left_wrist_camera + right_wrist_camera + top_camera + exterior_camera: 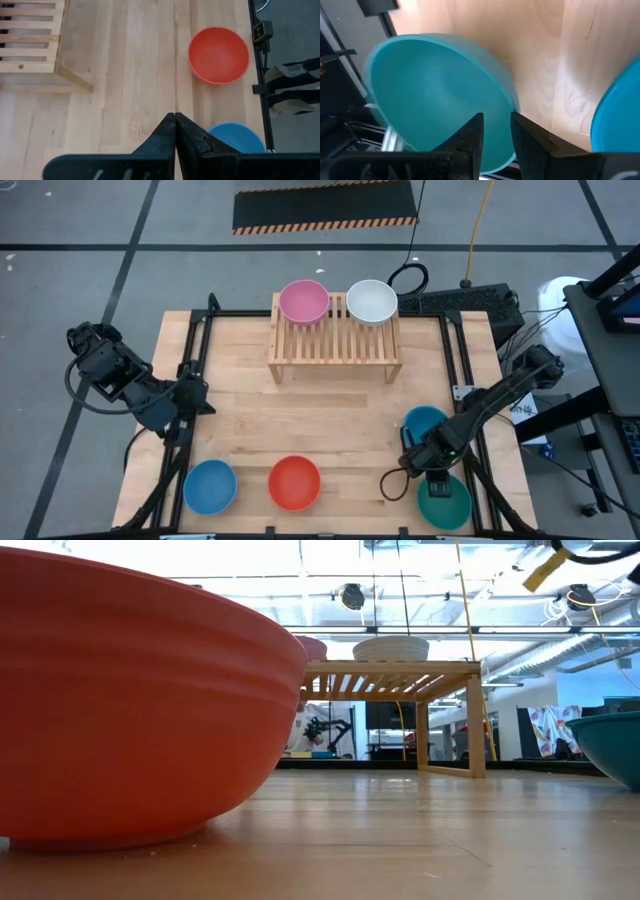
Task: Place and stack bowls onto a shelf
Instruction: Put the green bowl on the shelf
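Right wrist view: the right gripper [495, 131], jaws apart, straddles the rim of the green bowl [440, 95] at the table's near corner. Thin, stiff, light and probably slick plastic, it looks best pinched at that rim. Farther off, the shelf [335, 345] carries pink and white bowls.

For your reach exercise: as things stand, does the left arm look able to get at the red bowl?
Probably yes. The red bowl sits in the open on the table, nothing between it and the shut left end effector; the blue bowl lies beside it, off the direct path.
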You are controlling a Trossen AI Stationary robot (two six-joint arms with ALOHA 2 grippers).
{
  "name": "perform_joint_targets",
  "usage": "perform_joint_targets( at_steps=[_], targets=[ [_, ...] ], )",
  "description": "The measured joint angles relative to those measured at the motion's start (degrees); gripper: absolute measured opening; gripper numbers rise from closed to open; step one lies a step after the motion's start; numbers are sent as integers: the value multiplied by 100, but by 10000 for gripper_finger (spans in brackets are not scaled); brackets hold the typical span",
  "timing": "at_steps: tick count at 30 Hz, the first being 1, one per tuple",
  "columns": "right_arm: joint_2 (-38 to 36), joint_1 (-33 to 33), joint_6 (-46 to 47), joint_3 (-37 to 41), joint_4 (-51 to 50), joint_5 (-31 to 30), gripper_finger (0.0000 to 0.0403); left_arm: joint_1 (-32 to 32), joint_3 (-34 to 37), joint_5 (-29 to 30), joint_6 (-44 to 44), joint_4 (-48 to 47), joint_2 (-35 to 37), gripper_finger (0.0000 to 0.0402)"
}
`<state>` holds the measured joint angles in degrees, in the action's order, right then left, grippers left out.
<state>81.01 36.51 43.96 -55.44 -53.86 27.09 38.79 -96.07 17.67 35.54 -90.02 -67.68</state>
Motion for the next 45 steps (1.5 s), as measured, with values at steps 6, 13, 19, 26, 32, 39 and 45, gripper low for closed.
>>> perform_joint_targets(
  at_steps=[6,13,19,26,32,39,45],
  targets=[
    [0,0,-107,201,60,-29,93,0,0,0,102,0,0,8],
    [0,-2,-93,201,76,-11,93,0,0,2,102,0,0,8],
    [0,-4,-111,201,103,-33,93,0,0,0,99,0,0,8],
    [0,-13,-189,198,598,-535,93,0,0,0,101,0,0,8],
    [0,-13,-223,194,605,-498,93,-2,0,2,174,0,0,8],
    [0,-7,-592,233,615,-295,93,-2,0,0,202,0,0,8],
    [0,-4,-341,742,1049,-106,93,-2,0,0,204,0,0,8]
  ],
)
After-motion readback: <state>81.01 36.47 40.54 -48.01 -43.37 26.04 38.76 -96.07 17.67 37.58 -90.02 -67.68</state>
